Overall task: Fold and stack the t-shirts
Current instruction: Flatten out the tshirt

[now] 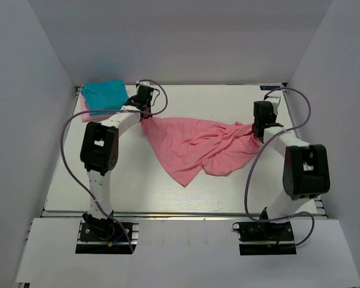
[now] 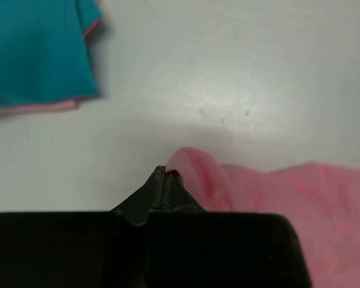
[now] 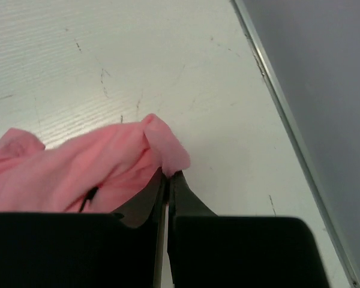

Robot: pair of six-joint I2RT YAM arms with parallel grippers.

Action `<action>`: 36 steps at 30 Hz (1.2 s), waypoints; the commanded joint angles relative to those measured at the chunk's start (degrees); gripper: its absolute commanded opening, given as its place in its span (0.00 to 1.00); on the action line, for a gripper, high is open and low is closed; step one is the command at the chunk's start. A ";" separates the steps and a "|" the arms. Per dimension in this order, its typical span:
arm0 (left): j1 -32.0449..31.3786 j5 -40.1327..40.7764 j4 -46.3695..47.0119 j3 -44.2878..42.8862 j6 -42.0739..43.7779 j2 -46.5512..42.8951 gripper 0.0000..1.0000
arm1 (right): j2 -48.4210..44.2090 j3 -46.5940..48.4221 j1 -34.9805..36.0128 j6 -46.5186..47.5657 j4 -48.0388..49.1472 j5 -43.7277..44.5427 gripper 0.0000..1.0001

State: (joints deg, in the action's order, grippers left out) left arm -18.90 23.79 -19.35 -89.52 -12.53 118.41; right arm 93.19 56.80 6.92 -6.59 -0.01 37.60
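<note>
The salmon-pink t-shirt hangs stretched and crumpled between my two grippers over the middle of the table. My left gripper is shut on its left edge; its closed jaws pinch a fold of the cloth in the left wrist view. My right gripper is shut on the shirt's right edge. The teal-blue t-shirt lies folded at the far left corner, on top of a pale pink t-shirt whose edge shows under it.
White walls close in the table on the left, back and right. The table's right rim runs close to my right gripper. Cables loop from both arms over the table.
</note>
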 commanded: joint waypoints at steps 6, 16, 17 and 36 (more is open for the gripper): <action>2.37 -5.86 -5.95 -21.90 -0.91 12.28 1.00 | 12.27 16.13 -4.01 -1.23 -3.21 -7.01 0.25; 2.90 -3.32 -12.10 -22.38 2.34 7.72 1.00 | 13.26 22.23 -5.95 -5.63 -13.43 -9.46 0.90; 2.90 -3.31 -12.81 -21.41 3.64 5.71 1.00 | 11.33 20.91 -5.86 -5.63 -13.70 -10.09 0.90; -12.09 -34.83 -4.30 16.18 17.89 -25.32 1.00 | -21.28 -5.71 -5.51 -5.01 -16.07 -40.58 0.90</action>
State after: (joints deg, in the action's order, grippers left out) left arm -25.02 -1.54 -26.68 -80.07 1.76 94.70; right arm 75.26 53.76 1.30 -11.00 -16.80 4.03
